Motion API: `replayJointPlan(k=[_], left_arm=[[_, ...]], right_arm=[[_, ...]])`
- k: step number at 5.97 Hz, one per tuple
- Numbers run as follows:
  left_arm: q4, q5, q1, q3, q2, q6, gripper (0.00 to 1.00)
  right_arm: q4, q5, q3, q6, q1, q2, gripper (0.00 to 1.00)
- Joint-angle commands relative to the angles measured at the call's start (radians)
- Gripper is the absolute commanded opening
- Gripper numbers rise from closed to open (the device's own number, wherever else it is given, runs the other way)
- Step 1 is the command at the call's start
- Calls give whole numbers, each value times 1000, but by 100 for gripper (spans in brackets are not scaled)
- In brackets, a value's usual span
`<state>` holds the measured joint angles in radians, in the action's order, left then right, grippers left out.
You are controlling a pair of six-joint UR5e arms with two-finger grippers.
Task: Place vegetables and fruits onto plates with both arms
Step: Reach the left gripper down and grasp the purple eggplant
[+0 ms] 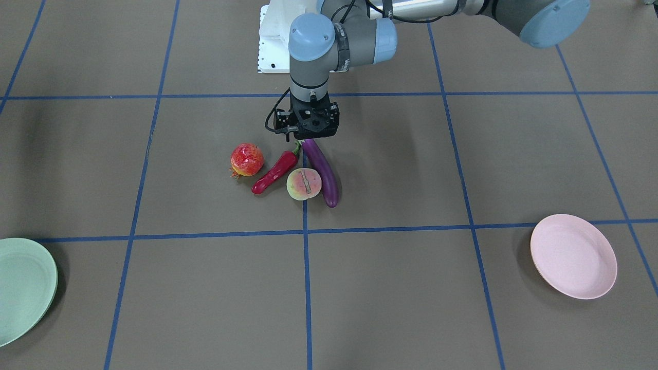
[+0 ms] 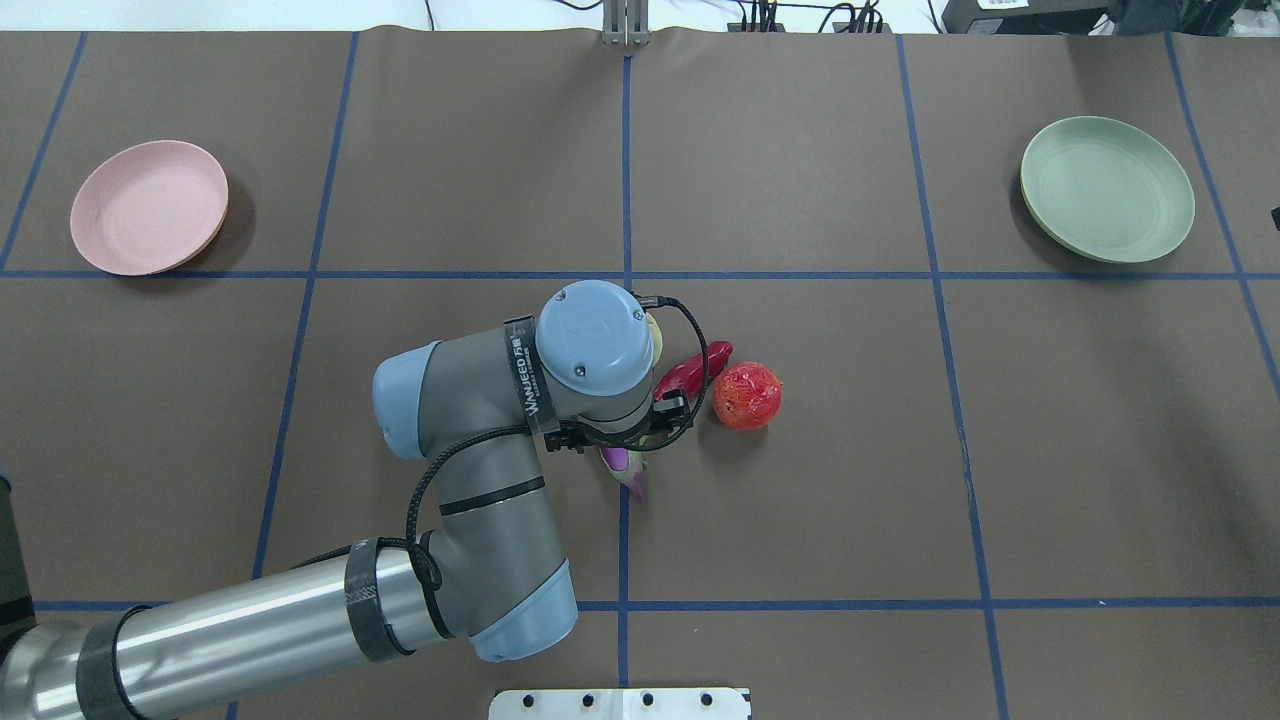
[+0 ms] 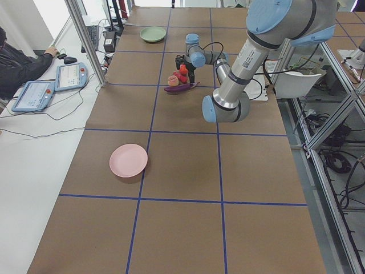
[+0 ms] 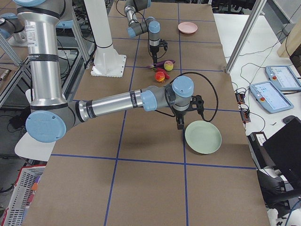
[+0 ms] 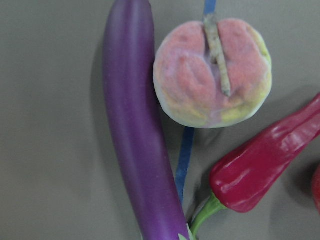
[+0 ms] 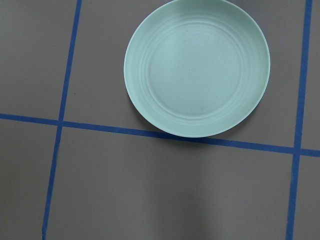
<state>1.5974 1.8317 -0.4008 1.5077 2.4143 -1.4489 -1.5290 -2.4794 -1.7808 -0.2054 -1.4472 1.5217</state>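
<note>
The brown table, gridded with blue tape, takes up most of the room; over it the left arm reaches to the middle, while the right arm stretches low out to the far end. The pale green plate sits at that end and the pale pink plate at the other, both well apart from the produce, which all lies on the table near the centre. The purple eggplant lies longest there; the red chili slants beside it, stem close to the eggplant's cap; the peach nestles between them, against the eggplant's side; the pomegranate sits just past the chili. The left gripper hangs over the eggplant's cap end, and its claw stands wide open; the right gripper hovers just beside the green plate's rim, its claw likewise wide open.
</note>
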Motion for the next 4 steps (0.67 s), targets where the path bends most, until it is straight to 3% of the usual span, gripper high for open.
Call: replayJointPlan(k=[1, 4], left_arm=[[9, -2, 5, -30, 5, 2, 91], [9, -2, 7, -46, 3, 2, 77]], right_arm=[[-2, -1, 1, 0, 1, -5, 100], [-3, -13, 0, 0, 1, -8, 100]])
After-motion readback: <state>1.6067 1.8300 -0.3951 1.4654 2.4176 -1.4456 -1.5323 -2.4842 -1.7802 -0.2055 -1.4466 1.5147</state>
